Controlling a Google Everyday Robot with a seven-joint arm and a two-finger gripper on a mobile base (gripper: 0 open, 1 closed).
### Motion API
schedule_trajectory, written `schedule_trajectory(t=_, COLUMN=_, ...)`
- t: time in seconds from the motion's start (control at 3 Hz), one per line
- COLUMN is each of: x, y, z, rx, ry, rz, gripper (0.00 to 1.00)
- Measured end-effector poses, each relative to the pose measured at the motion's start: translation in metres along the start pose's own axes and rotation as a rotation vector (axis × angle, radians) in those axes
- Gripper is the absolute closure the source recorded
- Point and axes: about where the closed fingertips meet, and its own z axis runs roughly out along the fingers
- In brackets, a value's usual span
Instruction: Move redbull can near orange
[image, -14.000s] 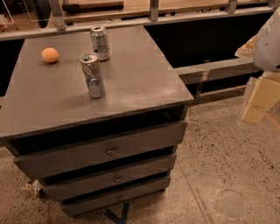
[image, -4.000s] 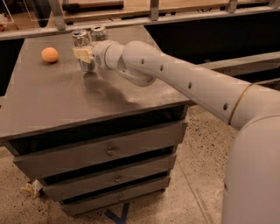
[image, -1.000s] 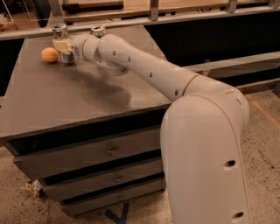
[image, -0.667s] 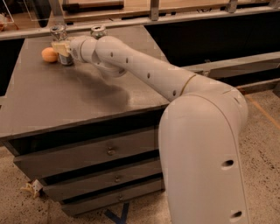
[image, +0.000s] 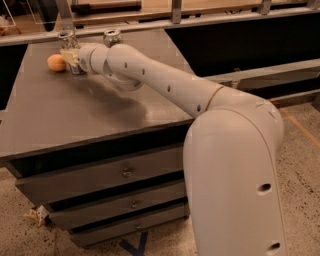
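The orange (image: 56, 62) lies at the back left of the grey cabinet top (image: 75, 115). My gripper (image: 71, 56) is right beside it on the right, opening around the redbull can (image: 67, 37). Only the can's silver top and a bit of its base show past the fingers (image: 69, 55). The can stands upright, its base at the cabinet top, almost touching the orange. My arm (image: 165, 82) reaches in from the right across the cabinet.
A second, shorter silver can (image: 112, 37) stands at the back middle, just behind my arm. The cabinet has three drawers (image: 120, 172) below. A railing (image: 175, 20) runs behind it. Speckled floor (image: 305, 145) lies to the right.
My gripper took the redbull can from the front middle of the cabinet top and carried it to the back left beside the orange. Over the last second it has hardly moved.
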Motion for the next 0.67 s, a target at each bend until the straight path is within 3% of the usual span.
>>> schedule_trajectory(t=0.33, x=-0.0013, y=0.0021, z=-0.0006, rx=-0.003, ry=-0.003, rz=-0.013, gripper=0.12)
schedule_trajectory(t=0.67, x=-0.0042, y=0.0043, z=-0.0024, rx=-0.008, ry=-0.009, rz=-0.022, gripper=0.0)
